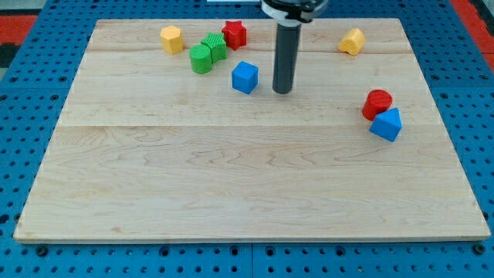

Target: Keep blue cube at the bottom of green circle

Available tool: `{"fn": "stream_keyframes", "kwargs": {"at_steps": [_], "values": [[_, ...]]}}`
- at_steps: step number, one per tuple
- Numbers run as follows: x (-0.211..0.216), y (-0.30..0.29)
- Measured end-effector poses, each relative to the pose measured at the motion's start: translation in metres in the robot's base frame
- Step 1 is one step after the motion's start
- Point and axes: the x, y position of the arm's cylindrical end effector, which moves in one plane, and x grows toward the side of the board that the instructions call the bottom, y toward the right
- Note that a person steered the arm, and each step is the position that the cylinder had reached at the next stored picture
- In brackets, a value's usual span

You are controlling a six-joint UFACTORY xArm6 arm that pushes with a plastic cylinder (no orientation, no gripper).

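Blue cube (245, 77) — lower right of green circle (201, 59) | my tip (282, 91) just right — no fingers

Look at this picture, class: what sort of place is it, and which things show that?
Probably a robotics lab bench: a wooden board lies on a blue perforated base, small blocks such as the blue cube are scattered on it, and my tip stands just right of that cube.

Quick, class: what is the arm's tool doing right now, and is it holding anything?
My tip: a bare rod, holding nothing, just right of the blue cube, not touching it.
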Motion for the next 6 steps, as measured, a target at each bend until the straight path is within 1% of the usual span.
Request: {"fn": "stream_keyframes", "kwargs": {"at_steps": [1, 3, 4, 5, 6], "values": [[-0.009, -0.054], [-0.039, -0.103], [-0.055, -0.107], [-0.058, -0.121], [-0.042, -0.154]]}}
